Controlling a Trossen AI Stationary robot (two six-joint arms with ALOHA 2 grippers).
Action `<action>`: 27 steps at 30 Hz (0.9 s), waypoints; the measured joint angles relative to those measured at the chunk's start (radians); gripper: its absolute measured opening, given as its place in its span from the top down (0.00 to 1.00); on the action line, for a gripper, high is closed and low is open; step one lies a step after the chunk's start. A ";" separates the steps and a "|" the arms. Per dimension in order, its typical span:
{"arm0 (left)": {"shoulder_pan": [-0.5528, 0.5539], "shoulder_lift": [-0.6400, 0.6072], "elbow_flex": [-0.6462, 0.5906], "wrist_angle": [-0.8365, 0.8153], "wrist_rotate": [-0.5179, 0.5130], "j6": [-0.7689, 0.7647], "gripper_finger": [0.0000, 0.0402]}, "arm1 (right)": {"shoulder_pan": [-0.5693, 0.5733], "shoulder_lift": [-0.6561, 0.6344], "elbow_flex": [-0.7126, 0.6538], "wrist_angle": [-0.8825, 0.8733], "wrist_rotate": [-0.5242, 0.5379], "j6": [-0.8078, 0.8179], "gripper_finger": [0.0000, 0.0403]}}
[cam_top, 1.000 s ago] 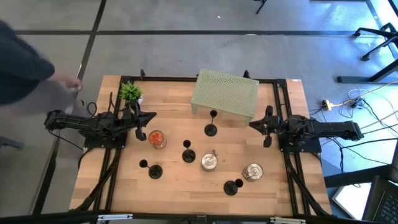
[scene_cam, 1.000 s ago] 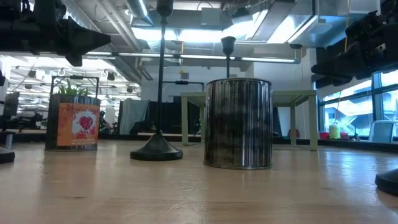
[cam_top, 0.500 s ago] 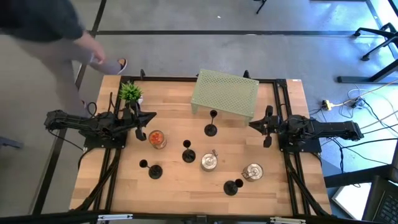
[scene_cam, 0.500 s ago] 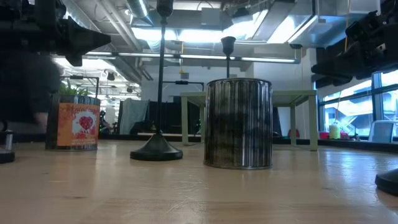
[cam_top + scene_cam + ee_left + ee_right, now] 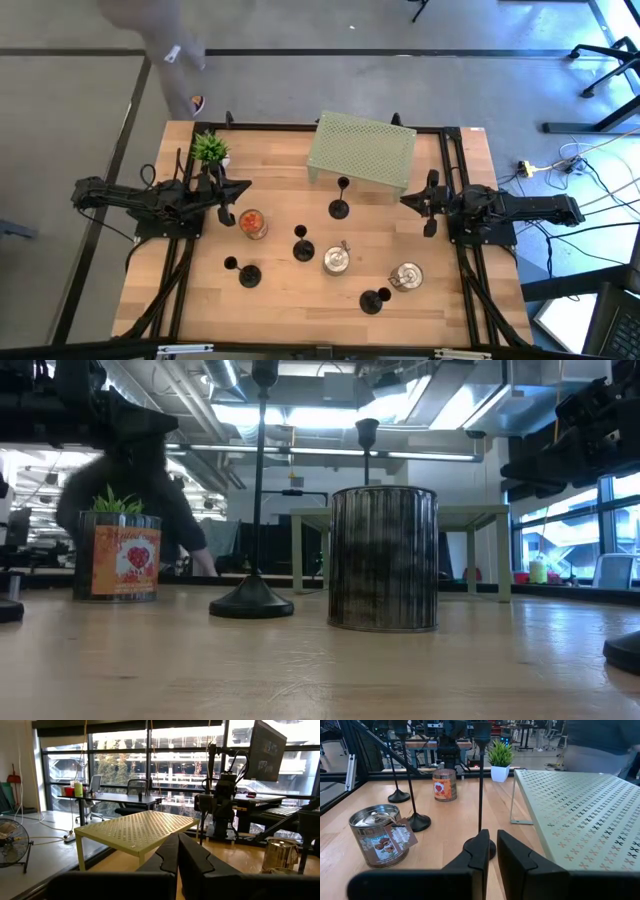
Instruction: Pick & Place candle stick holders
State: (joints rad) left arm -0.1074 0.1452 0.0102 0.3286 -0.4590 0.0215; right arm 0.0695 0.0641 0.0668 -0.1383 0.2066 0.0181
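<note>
On the counter (image 5: 450, 310) all four candle stick holders (image 5: 339, 208) stand untouched — nothing placed yet, left gripper (image 5: 243, 187) jaws closed empty, right gripper (image 5: 405, 200) nearly closed, empty.

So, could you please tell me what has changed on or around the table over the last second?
Only the person moved: from the table's left side round its far left corner, now crossing behind the potted plant in the low view. Nothing was grasped or released. The four candlestick holders, the tins and both arms, left end effector and right end effector, stayed put.
</note>
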 joint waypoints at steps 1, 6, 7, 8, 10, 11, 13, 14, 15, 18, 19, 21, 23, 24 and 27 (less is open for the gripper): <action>0.000 0.000 0.000 0.000 0.000 0.000 1.00 | 0.000 0.000 0.000 0.000 0.000 0.000 0.90; 0.000 0.000 0.000 0.000 0.000 0.000 1.00 | 0.000 0.000 0.000 0.000 0.000 0.000 0.90; 0.000 0.000 0.000 0.000 0.000 0.000 1.00 | 0.000 0.000 0.000 0.000 0.000 0.000 0.90; 0.000 0.000 0.000 0.000 0.000 0.000 1.00 | 0.000 0.000 0.000 0.000 0.000 0.000 0.90; 0.000 0.000 0.000 0.000 0.000 0.000 1.00 | 0.000 0.000 0.000 0.000 0.000 0.000 0.90; 0.000 0.000 0.000 0.000 0.000 0.000 1.00 | 0.000 0.000 0.000 0.000 0.000 0.000 0.90; 0.000 0.000 0.000 0.000 0.000 0.000 1.00 | 0.000 0.000 0.000 0.000 0.000 0.000 0.90; 0.000 0.000 0.000 0.000 0.000 0.000 1.00 | 0.000 0.000 0.000 0.000 0.000 0.000 0.90; 0.000 0.000 0.000 0.000 0.000 0.000 1.00 | 0.000 0.000 0.000 0.000 -0.002 0.003 0.90; 0.000 0.000 0.000 0.000 0.000 0.000 1.00 | 0.000 0.000 0.000 0.001 -0.029 0.005 0.90; 0.000 0.000 0.000 0.000 0.000 0.000 1.00 | 0.000 0.000 0.000 0.004 -0.037 0.005 0.90; 0.000 0.000 0.000 0.000 0.000 0.000 1.00 | 0.000 0.000 0.000 0.021 -0.048 0.005 0.90; 0.000 0.000 0.000 0.000 0.000 0.000 1.00 | 0.000 0.000 0.000 0.047 -0.050 0.000 0.90; 0.000 0.000 0.000 0.000 0.000 0.000 1.00 | 0.000 0.000 0.000 0.060 -0.050 0.000 0.90; 0.000 0.000 0.000 0.000 0.000 0.000 1.00 | 0.000 0.000 0.000 0.078 -0.051 0.000 0.90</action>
State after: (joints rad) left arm -0.1074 0.1455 0.0105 0.3290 -0.4591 0.0215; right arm 0.0696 0.0643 0.0666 -0.0603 0.1558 0.0185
